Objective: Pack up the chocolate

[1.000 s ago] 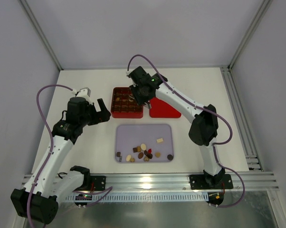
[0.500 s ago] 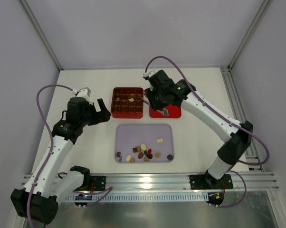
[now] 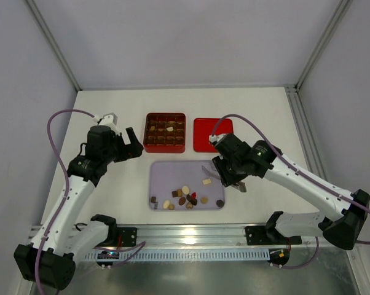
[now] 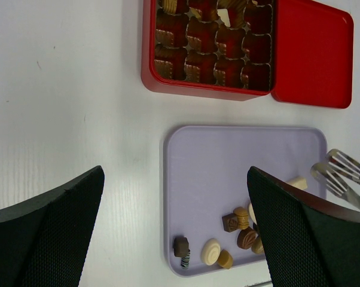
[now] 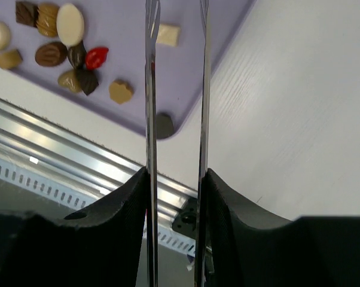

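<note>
Loose chocolate (image 3: pixel 186 198) in brown, tan, cream and one red piece lies along the near part of the lilac tray (image 3: pixel 185 175); the same pieces (image 5: pixel 60 42) show in the right wrist view. More chocolate (image 3: pixel 170 129) sits in compartments of the red box (image 3: pixel 165 147). My right gripper (image 3: pixel 225 175) is shut on metal tongs (image 5: pixel 151 89). The tong tips (image 4: pixel 341 170) hang apart and empty over the tray's right side, beside a cream square piece (image 3: pixel 206 181). My left gripper (image 3: pixel 133 144) stands open with nothing in it, left of the box.
The red lid (image 3: pixel 209 134) lies flat right of the box. A dark round sweet (image 5: pixel 164 124) sits in the tray's near right corner. The aluminium rail (image 3: pixel 191 232) runs along the table's near edge.
My right arm has swung from over the red box back towards the near side, carrying the tongs to the tray's right part. The left arm has not moved.
</note>
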{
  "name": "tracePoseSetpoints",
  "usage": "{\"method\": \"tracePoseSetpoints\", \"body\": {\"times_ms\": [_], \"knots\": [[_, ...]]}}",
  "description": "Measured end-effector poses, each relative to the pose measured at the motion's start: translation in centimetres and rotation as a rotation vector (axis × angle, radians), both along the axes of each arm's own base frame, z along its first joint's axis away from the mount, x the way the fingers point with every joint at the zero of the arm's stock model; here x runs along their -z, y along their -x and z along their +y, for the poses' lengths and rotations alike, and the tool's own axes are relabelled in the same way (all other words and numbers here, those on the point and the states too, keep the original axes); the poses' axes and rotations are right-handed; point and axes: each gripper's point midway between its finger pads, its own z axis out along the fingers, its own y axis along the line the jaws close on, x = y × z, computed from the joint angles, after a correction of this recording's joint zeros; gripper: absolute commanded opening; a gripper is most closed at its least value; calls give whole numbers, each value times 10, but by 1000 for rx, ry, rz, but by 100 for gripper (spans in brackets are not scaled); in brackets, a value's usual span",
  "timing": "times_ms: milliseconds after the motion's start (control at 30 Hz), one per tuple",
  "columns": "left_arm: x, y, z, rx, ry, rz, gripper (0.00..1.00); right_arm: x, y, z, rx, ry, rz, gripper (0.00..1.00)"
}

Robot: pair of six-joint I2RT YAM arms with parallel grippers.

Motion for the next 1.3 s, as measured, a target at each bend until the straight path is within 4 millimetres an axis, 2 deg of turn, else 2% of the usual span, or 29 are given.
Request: {"method": "tracePoseSetpoints", "body": {"times_ms": [167, 333, 800, 1300], "knots": [[0, 0, 0, 0, 0, 0, 100, 17, 21, -8, -34, 49, 61, 43], [0, 0, 0, 0, 0, 0, 100, 21, 29, -9, -66, 71, 75, 44], [0, 0, 0, 0, 0, 0, 100, 24, 36, -8, -124, 102, 84, 47], [0, 0, 0, 0, 0, 0, 100, 41, 26, -2, -133, 165, 99, 45]]}}
